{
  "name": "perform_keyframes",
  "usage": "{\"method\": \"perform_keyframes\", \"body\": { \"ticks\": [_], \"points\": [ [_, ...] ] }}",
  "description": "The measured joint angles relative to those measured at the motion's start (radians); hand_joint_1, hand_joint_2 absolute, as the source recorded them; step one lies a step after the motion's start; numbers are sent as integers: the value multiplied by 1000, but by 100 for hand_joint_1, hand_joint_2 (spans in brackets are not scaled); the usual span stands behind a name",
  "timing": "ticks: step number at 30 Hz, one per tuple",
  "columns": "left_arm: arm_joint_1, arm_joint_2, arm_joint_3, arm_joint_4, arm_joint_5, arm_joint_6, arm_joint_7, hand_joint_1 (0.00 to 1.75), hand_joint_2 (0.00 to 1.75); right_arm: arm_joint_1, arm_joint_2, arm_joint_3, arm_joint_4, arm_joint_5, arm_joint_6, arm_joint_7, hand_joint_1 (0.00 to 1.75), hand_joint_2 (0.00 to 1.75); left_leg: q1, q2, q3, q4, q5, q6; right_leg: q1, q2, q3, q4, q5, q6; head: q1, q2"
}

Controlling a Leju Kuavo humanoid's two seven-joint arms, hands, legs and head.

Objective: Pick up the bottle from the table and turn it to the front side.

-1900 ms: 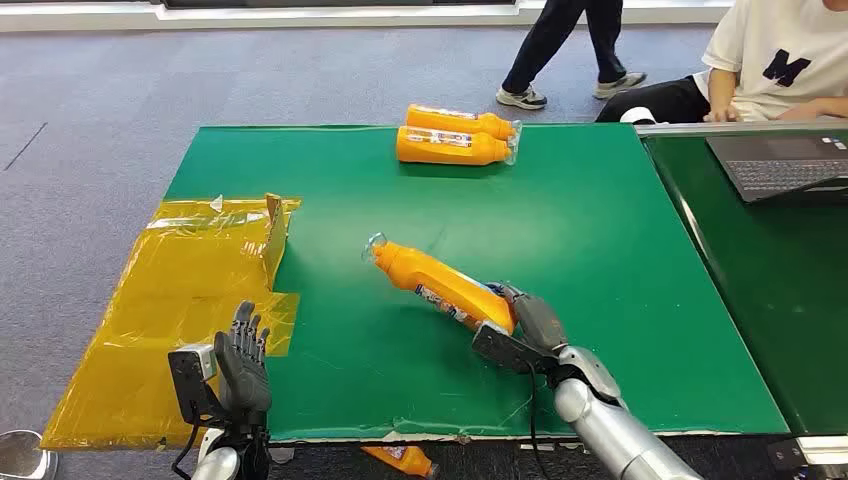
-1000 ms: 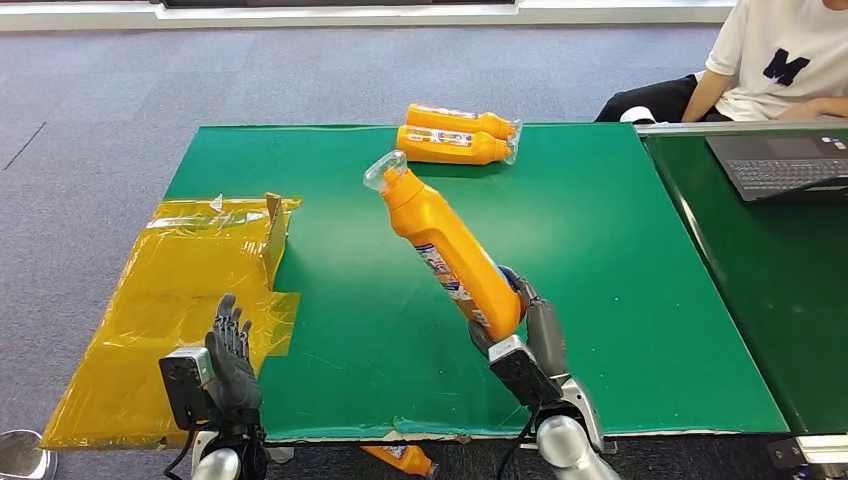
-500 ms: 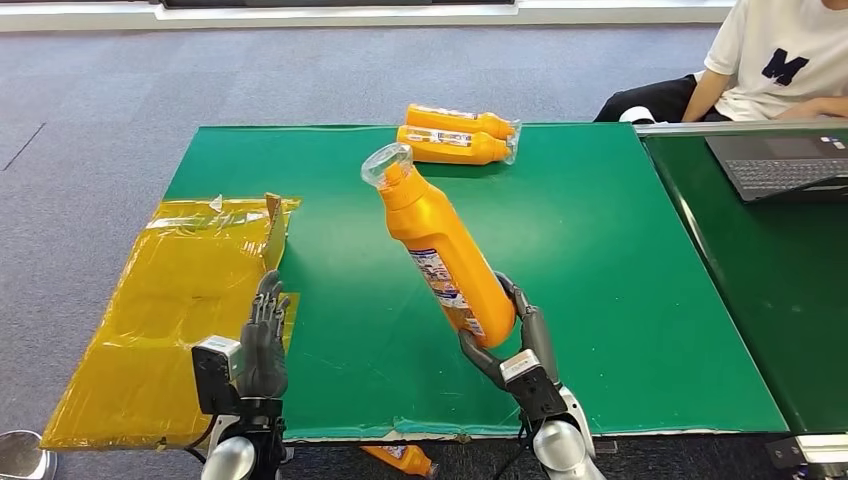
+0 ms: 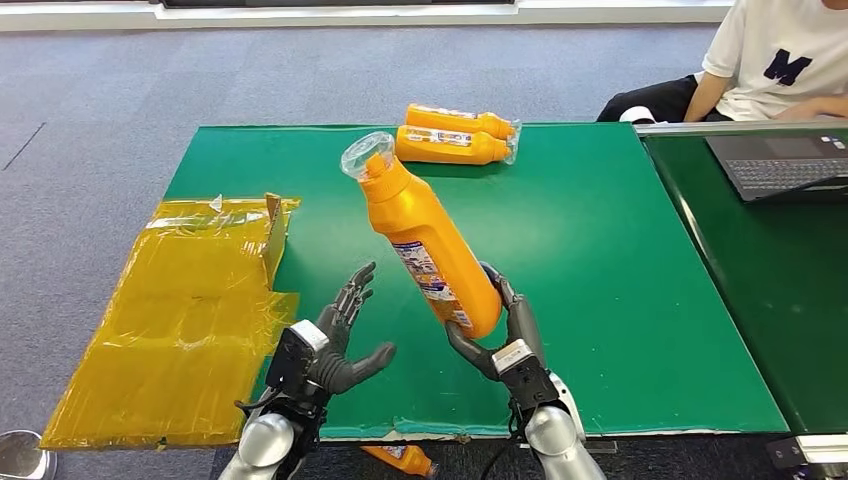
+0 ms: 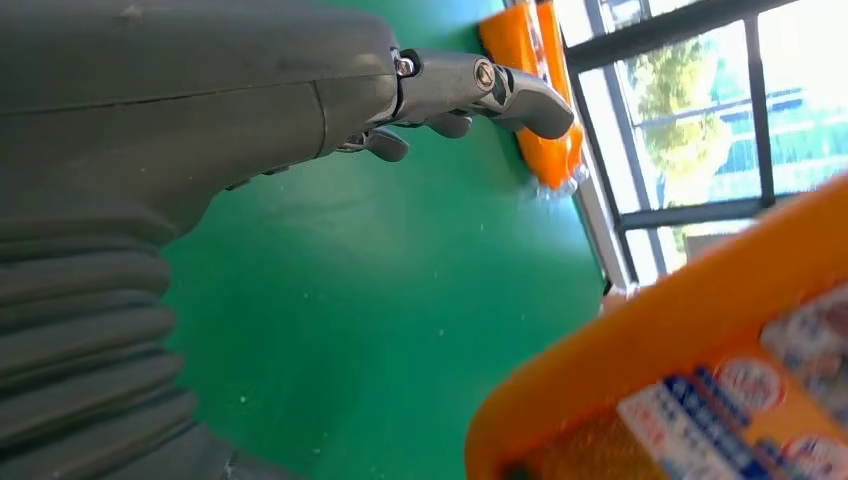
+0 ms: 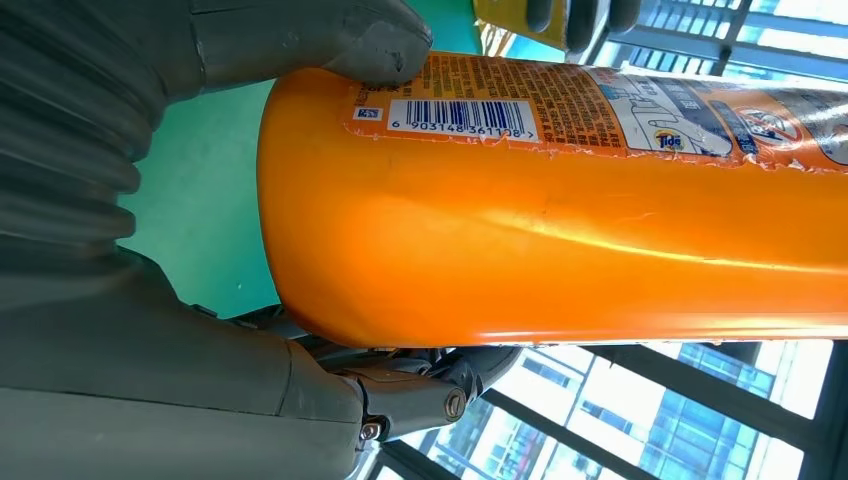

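My right hand [image 4: 497, 335] grips the base of an orange bottle [image 4: 424, 240] and holds it up above the green table [image 4: 600, 250], tilted with its clear-wrapped cap toward the far left. In the right wrist view the bottle [image 6: 560, 200] shows its barcode label, with my thumb and fingers [image 6: 330, 40] wrapped around its bottom. My left hand [image 4: 335, 340] is raised just left of the bottle's base, fingers spread, holding nothing. The left wrist view shows those fingers [image 5: 480, 85] apart and the bottle's label [image 5: 700, 390] close by.
Two more orange bottles [image 4: 455, 135] lie side by side at the table's far edge. Yellow wrapping [image 4: 190, 300] covers the table's left end. A laptop [image 4: 780, 165] sits on the neighbouring table by a seated person [image 4: 770, 60]. A small orange bottle [image 4: 400, 460] lies on the floor.
My right hand lifted the bottle off the table and stood it steeply, shifting it a little left. My left hand rose and swung in toward the bottle's base, fingers opening. A walking person left.
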Motion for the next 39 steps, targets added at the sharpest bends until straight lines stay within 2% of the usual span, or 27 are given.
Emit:
{"method": "perform_keyframes", "body": {
  "ticks": [15, 24, 29, 39],
  "points": [
    [-142, 36, -96, 112, 71, -77, 21, 0, 175, -26, 2, 17, 40, -13, 5, -11, 175, 175, 0, 0, 0, 0, 0, 0, 0, 0, 0, 0, 0, 0, 0, 0],
    [-165, 49, -110, 134, 79, -85, 28, 0, 175, -30, 4, 19, 55, -14, 5, -11, 175, 175, 0, 0, 0, 0, 0, 0, 0, 0, 0, 0, 0, 0, 0, 0],
    [-191, 59, -129, 141, 128, -124, 59, 0, 175, -32, 7, 19, 65, -19, 5, -14, 175, 175, 0, 0, 0, 0, 0, 0, 0, 0, 0, 0, 0, 0, 0, 0],
    [-365, 79, -144, 170, 261, -164, 143, 0, 175, -41, 24, 25, 93, -22, 9, -18, 175, 175, 0, -1, 0, 0, 2, -1, 0, 0, 0, 0, 1, 0, 0, 0]
  ]
}}
